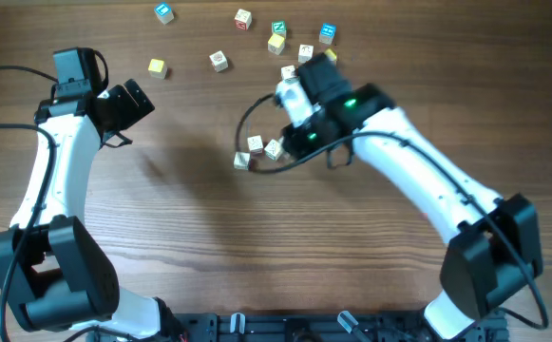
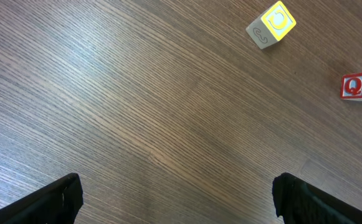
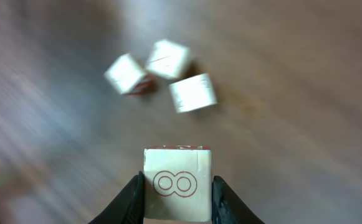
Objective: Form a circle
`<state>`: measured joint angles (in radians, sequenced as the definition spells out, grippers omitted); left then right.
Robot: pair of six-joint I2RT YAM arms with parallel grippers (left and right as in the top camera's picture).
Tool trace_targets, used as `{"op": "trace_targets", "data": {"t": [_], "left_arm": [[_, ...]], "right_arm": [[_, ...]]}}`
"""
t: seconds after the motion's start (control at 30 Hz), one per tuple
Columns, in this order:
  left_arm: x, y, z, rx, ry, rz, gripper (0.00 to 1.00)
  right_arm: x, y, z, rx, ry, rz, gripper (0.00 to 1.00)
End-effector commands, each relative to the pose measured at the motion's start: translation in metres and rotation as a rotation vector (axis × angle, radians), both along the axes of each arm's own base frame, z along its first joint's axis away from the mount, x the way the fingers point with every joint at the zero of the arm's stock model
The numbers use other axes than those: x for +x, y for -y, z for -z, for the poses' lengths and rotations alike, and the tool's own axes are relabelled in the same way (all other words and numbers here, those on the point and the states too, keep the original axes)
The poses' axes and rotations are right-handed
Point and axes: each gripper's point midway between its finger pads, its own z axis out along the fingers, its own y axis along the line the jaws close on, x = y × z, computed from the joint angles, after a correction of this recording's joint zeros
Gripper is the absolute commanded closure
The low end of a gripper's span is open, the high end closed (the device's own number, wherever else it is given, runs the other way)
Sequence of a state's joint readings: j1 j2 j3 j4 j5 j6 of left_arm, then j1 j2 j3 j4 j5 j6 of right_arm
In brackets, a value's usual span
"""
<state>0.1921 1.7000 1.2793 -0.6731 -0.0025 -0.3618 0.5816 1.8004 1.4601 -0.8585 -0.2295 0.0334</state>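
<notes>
Overhead, the unfinished circle (image 1: pixel 255 143) is three pale cubes bunched near the middle of the table (image 1: pixel 161 218), a short bent arc whose long axis runs roughly left to right, its hollow side toward the arms' bases. Bare wood spreads from it toward the left arm and the near edge. Loose cubes (image 1: pixel 243 18) are strewn along the far edge, some just beside the right arm's wrist. Only the right wrist view shows the right gripper (image 3: pixel 177 190) clamped on a cube with a red looped mark (image 3: pixel 179 177), the arc's three cubes blurred just ahead of it; from above the arm hides that grip. The left gripper (image 2: pixel 181 202), jaws wide apart, hangs over bare wood well left of the arc, with a yellow-faced cube (image 2: pixel 274 23) and a red Q cube (image 2: pixel 358 86) near its view's right edge
</notes>
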Motion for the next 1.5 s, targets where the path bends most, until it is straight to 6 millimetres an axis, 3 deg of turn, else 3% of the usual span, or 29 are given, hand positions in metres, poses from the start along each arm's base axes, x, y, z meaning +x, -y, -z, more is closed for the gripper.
{"op": "trace_targets", "data": {"t": [0.0, 0.13, 0.23, 0.37, 0.5, 0.67, 0.83, 1.23, 1.47], "left_arm": [[0.001, -0.001, -0.006, -0.004, 0.016, -0.013, 0.00], [0.001, -0.001, -0.006, -0.004, 0.016, -0.013, 0.00], [0.001, -0.001, -0.006, -0.004, 0.016, -0.013, 0.00], [0.001, -0.001, -0.006, -0.004, 0.016, -0.013, 0.00], [0.001, -0.001, -0.006, -0.004, 0.016, -0.012, 0.00], [0.001, -0.001, -0.006, -0.004, 0.016, -0.012, 0.00], [0.001, -0.001, -0.006, -0.004, 0.016, -0.012, 0.00], [0.001, -0.001, -0.006, -0.004, 0.016, -0.012, 0.00], [0.001, -0.001, -0.006, -0.004, 0.016, -0.012, 0.00]], "right_arm": [[-0.030, -0.028, 0.016, 0.032, -0.092, 0.119, 0.78], [-0.041, -0.039, 0.047, -0.013, -0.047, 0.258, 0.74], [-0.036, -0.042, 0.062, -0.012, 0.021, 0.344, 0.74], [-0.030, -0.052, 0.077, 0.009, 0.040, 0.341, 0.74], [-0.026, -0.042, 0.098, -0.071, 0.064, 0.377, 0.74], [-0.026, -0.045, 0.116, -0.086, 0.058, 0.376, 0.74], [-0.023, -0.057, 0.116, -0.052, 0.079, 0.364, 0.73], [-0.022, -0.058, 0.116, -0.049, 0.083, 0.365, 0.71], [-0.022, -0.058, 0.116, -0.045, 0.084, 0.365, 0.63]]}}
